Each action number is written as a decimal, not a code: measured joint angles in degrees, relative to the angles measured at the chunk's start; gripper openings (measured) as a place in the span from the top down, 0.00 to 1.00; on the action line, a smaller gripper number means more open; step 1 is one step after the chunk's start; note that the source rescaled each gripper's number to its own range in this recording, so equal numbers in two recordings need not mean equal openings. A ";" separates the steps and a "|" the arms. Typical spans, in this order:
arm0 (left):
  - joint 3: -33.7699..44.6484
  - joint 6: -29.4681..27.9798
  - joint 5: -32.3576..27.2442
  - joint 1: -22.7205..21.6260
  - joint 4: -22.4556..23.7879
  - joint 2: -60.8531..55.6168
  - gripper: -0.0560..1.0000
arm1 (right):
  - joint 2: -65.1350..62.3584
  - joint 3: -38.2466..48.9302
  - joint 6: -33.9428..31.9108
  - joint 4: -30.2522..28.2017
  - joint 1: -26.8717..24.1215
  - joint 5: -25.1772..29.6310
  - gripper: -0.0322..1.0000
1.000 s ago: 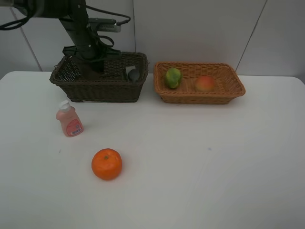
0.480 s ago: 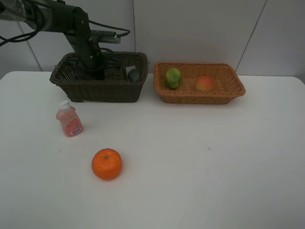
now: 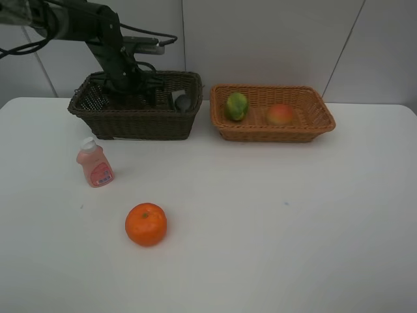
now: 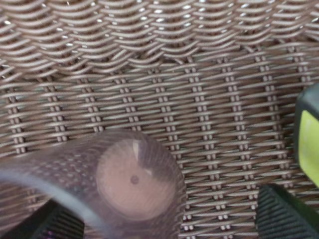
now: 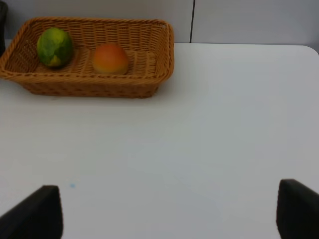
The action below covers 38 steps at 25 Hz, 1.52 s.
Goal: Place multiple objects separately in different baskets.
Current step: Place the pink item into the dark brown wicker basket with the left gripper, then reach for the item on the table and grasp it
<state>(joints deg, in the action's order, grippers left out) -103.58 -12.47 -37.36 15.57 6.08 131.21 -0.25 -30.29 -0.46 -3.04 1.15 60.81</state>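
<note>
My left gripper (image 3: 128, 96) reaches down into the dark brown basket (image 3: 133, 120) at the back left. In the left wrist view the gripper (image 4: 167, 221) is open, and the translucent purplish cup (image 4: 127, 181) stands upright on the basket floor between the fingers, apart from the right fingertip (image 4: 284, 214). The black bottle (image 4: 309, 134) with a yellow-green label shows at the edge. The green citrus (image 3: 236, 105) and the peach-like fruit (image 3: 281, 115) lie in the orange-tan basket (image 3: 273, 134). The pink bottle (image 3: 95, 163) and the orange (image 3: 146, 223) stand on the table. My right gripper (image 5: 167, 219) is open and empty.
A dark grey item (image 3: 183, 101) lies in the right end of the dark basket. The two baskets stand side by side along the table's back edge, against a white wall. The right wrist view shows the orange-tan basket (image 5: 89, 82) and bare white table.
My left gripper has opened in the dark brown basket. The fruits, the pink bottle and the baskets have not moved.
</note>
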 joint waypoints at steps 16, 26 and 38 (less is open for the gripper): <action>0.00 5.44 -15.11 2.17 -0.04 -12.14 0.08 | 0.00 0.00 0.00 0.00 0.00 0.00 0.12; 16.14 5.90 -15.87 4.61 -0.04 -25.54 0.08 | 0.00 0.00 0.00 0.05 0.00 0.00 0.13; 28.53 6.01 -15.56 6.08 -0.21 -38.24 0.08 | 0.00 0.00 0.00 0.05 0.00 0.00 0.13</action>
<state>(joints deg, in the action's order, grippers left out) -75.05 -6.46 -52.92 21.65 5.88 92.97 -0.25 -30.29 -0.46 -2.98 1.15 60.81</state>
